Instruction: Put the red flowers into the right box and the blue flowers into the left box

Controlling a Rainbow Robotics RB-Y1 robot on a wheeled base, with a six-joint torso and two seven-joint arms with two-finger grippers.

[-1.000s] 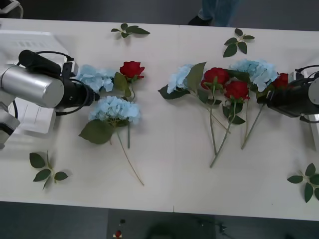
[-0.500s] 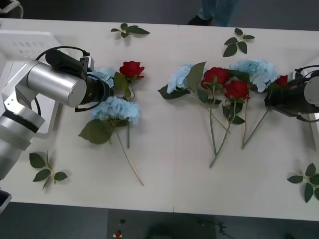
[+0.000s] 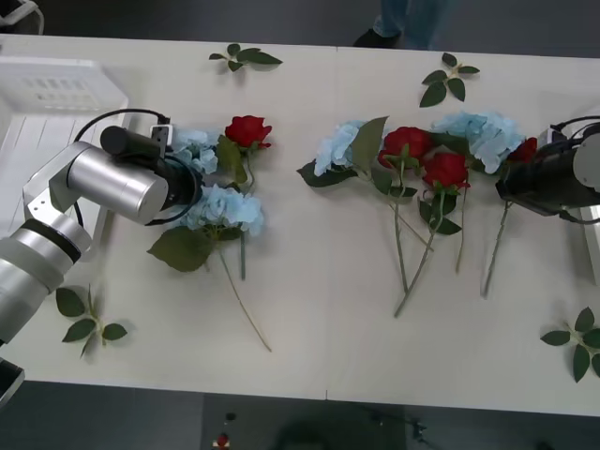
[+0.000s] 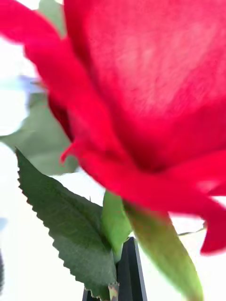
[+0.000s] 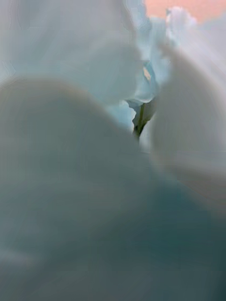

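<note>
The right gripper (image 3: pixel 513 176) has slid toward the robot's right, and its jaws are pinching one red rose (image 3: pixel 526 149) just under the bloom. The rose's stem (image 3: pixel 494 253) has swung away from the other red flowers (image 3: pixel 427 157) on the desk (image 3: pixel 319 309), so this rose looks on its way to the right box (image 3: pixel 592 253). The left gripper (image 3: pixel 195 185) has pushed into the blue flowers (image 3: pixel 228 206) near the left box (image 3: pixel 56 70). I cannot tell if its jaws are spread or pressed together. No blue flower looks lifted yet.
</note>
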